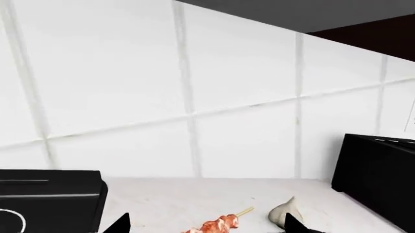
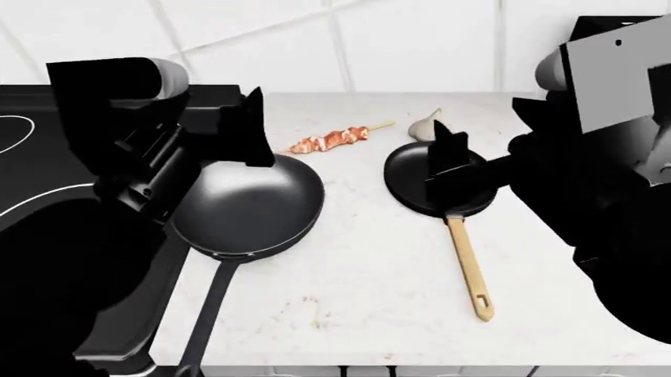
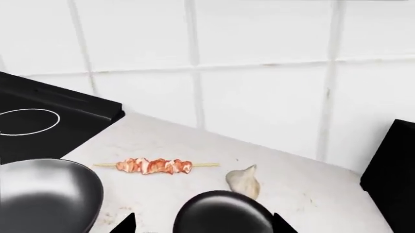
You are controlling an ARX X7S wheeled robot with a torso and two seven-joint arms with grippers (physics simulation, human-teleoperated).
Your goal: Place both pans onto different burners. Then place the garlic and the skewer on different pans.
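The deeper pan (image 2: 247, 206) with a thin black handle sits on the white counter at the stovetop's right edge. It also shows in the right wrist view (image 3: 45, 194). The shallower pan (image 2: 414, 184) with a wooden handle (image 2: 469, 263) lies on the counter to its right. The skewer (image 2: 330, 140) and garlic (image 2: 423, 126) lie on the counter behind the pans. My left gripper (image 1: 207, 229) is open and empty above the deeper pan. My right gripper (image 3: 202, 228) is open over the shallower pan (image 3: 224, 214).
The black stovetop (image 2: 42, 169) fills the left side, with a large white burner outline (image 2: 47, 195) partly behind my left arm. A black box (image 1: 379, 172) stands at the counter's right end. A white tiled wall (image 3: 259, 63) backs the counter.
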